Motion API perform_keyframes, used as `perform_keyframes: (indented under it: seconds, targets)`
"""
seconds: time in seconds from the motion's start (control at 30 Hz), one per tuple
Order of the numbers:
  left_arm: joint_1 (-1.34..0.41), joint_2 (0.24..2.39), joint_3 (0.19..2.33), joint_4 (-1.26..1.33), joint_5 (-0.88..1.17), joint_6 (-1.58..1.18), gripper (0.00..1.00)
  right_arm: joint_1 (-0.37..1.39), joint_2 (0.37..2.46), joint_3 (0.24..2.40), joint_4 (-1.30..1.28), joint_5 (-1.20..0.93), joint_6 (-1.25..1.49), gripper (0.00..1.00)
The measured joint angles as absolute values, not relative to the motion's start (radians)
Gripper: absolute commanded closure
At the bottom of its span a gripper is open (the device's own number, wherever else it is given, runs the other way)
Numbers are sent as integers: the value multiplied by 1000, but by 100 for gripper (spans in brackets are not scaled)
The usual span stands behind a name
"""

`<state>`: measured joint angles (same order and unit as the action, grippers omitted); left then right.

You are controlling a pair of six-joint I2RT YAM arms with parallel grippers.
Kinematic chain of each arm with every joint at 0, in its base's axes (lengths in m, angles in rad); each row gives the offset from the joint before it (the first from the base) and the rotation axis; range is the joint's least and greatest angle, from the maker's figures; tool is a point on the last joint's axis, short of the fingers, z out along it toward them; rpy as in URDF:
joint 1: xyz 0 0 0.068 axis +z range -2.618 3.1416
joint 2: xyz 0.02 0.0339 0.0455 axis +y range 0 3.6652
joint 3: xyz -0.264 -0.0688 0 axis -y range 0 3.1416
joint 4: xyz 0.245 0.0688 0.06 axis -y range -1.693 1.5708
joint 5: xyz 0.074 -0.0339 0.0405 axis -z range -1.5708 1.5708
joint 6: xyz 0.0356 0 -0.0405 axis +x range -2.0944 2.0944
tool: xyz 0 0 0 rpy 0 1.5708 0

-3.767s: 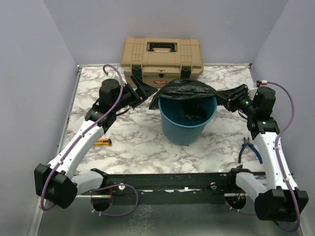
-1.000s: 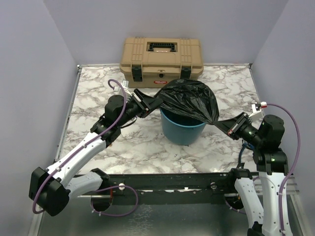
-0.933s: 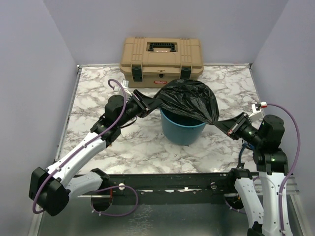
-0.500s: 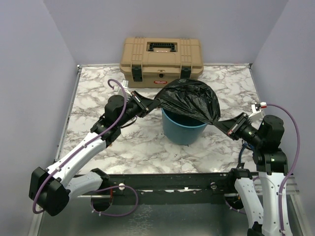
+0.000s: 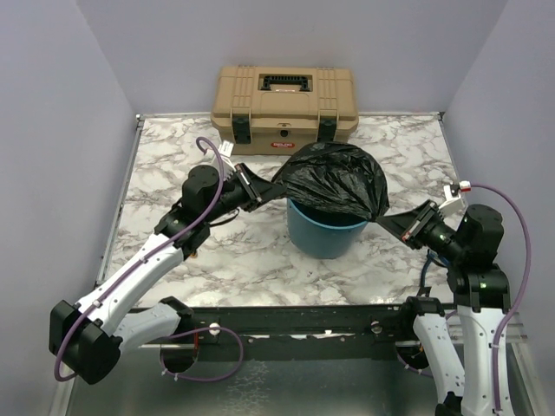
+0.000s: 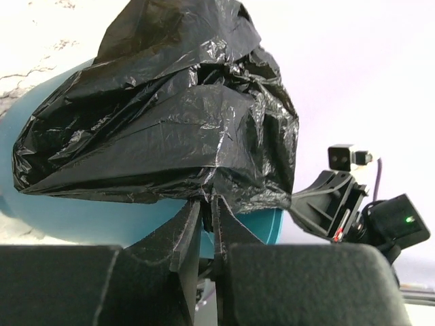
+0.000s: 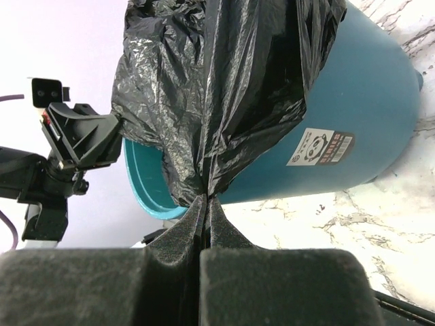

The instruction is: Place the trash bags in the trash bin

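A crinkled black trash bag [image 5: 334, 178] is draped across the mouth of the teal trash bin [image 5: 323, 236] in the middle of the table. My left gripper [image 5: 257, 193] is shut on the bag's left edge, beside the bin's left rim. My right gripper [image 5: 389, 222] is shut on the bag's lower right corner, just off the bin's right side. In the left wrist view the bag [image 6: 170, 109] bunches above the closed fingers [image 6: 185, 234] with the teal bin [image 6: 88, 221] behind. In the right wrist view the bag [image 7: 224, 81] hangs over the bin [image 7: 353, 102] into my pinched right gripper [image 7: 206, 200].
A tan toolbox [image 5: 285, 104] with black latches stands behind the bin at the back of the marble table [image 5: 260, 251]. Blue-handled pliers [image 5: 427, 270] lie near the right arm. Walls close in on the left, right and back.
My left gripper has closed on the bag's left edge and shifted slightly right and toward the front of the table. The right gripper has kept its hold.
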<state>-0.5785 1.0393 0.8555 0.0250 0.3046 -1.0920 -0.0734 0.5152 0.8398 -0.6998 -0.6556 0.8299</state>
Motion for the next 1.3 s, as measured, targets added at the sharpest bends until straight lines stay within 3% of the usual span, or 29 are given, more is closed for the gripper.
perform_keyframes:
  seconds: [0.07, 0.37, 0.4, 0.5, 0.73, 1.03, 1.23, 1.3]
  targets:
    - [-578, 1032, 858, 3, 318, -1076, 75, -73, 511, 844, -704, -660, 828, 100]
    - [-579, 1013, 875, -84, 324, -1030, 66, -73, 507, 864, -729, -668, 817, 100]
    - [-579, 1010, 877, -92, 323, -1027, 68, -73, 506, 868, -730, -668, 813, 100]
    - [-579, 995, 877, -109, 314, -1027, 86, -73, 507, 875, -732, -670, 810, 100]
    - [-579, 955, 880, -116, 286, -1020, 99, -73, 507, 875, -735, -672, 810, 100]
    - [-579, 974, 914, -122, 329, -1000, 100, -73, 511, 892, -758, -677, 803, 100]
    - [-579, 965, 946, -126, 511, -982, 100, -73, 531, 1073, -881, -682, 731, 99]
    - [-579, 945, 943, -133, 555, -982, 100, -73, 522, 1103, -918, -677, 710, 92]
